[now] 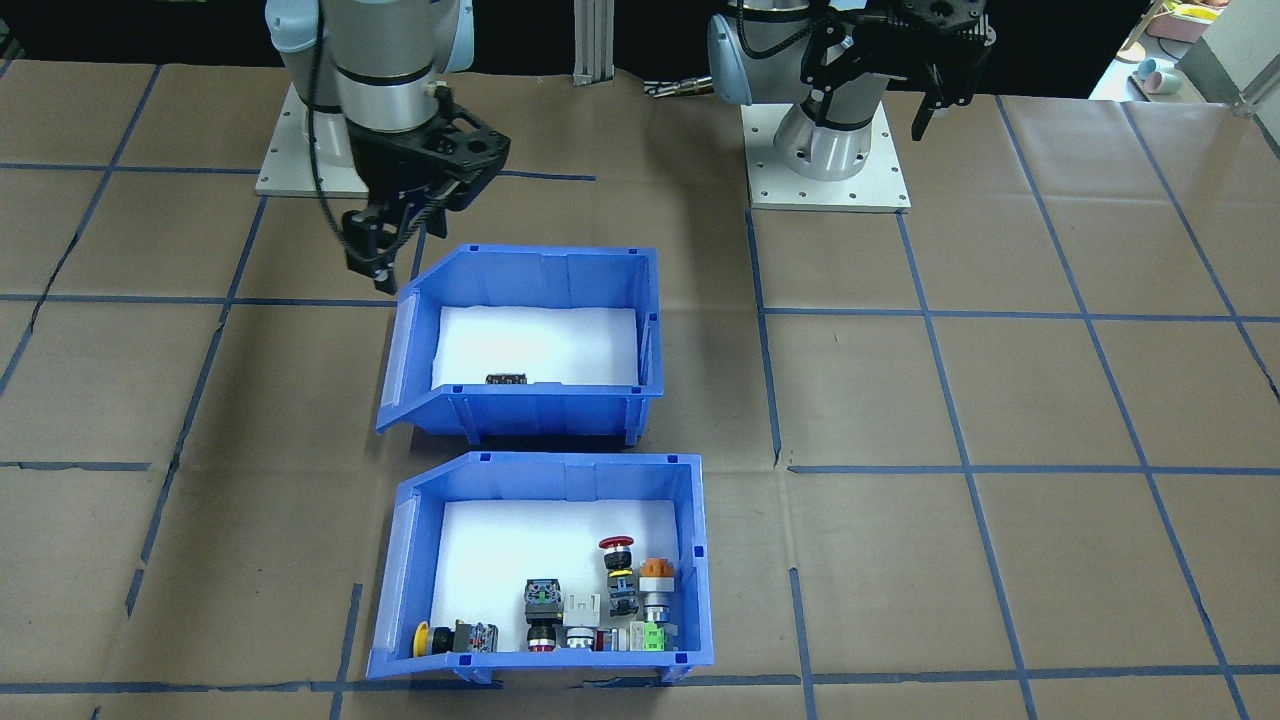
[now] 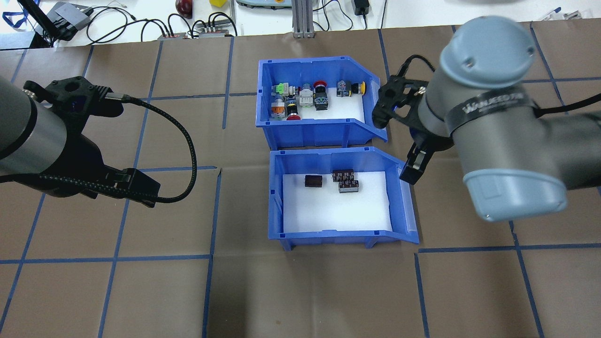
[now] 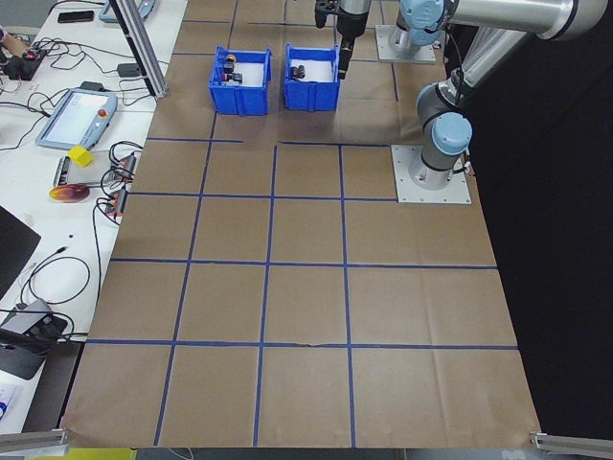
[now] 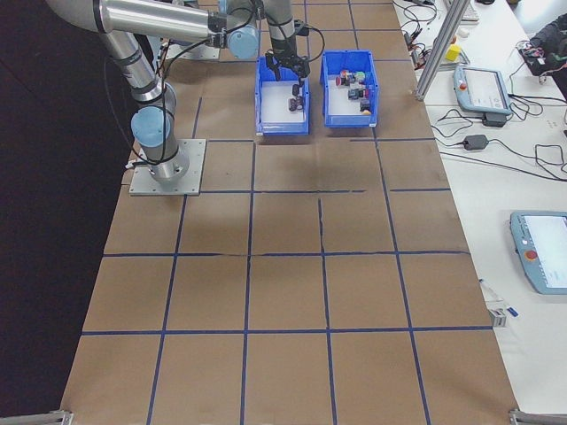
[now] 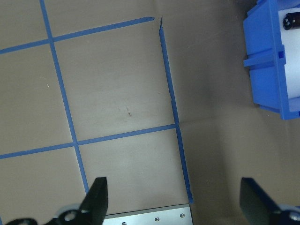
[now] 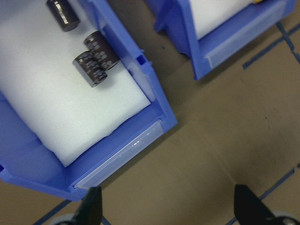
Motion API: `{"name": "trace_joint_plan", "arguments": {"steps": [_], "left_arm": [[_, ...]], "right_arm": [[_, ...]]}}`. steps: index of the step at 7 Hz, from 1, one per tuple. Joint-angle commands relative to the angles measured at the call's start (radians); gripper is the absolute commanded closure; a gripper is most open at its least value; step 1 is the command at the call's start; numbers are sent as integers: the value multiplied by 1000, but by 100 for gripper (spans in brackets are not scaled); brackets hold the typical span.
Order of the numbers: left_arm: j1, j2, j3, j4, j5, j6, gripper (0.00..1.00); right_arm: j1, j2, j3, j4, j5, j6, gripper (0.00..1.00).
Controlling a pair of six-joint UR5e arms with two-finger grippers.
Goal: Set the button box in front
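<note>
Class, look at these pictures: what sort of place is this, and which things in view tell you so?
Most likely a robotics lab or test cell: two arms bolted to a paper-covered table with a blue tape grid, teach pendants and cables on the side bench, and the button box among the sorting bins.

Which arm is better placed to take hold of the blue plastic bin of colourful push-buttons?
Right. The open right gripper hangs beside both bins, near the blue plastic button bin; the open left gripper is far off.
</note>
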Motion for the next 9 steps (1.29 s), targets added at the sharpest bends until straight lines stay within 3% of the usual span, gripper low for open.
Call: {"name": "trace_joint_plan", "arguments": {"steps": [1, 3, 6, 9], "left_arm": [[0, 1, -7, 0, 0, -1, 0], [0, 9, -7, 0, 1, -1, 0], [0, 10, -13, 0, 1, -1, 0], [0, 12, -15, -1, 3, -3, 0]], "right_arm": [[-63, 11, -53, 10, 25, 326, 0], [-63, 63, -146, 65, 45, 500, 0], [-63, 247, -475, 403, 47, 833, 0], [-65, 246, -432, 428, 35, 872, 0]]}}
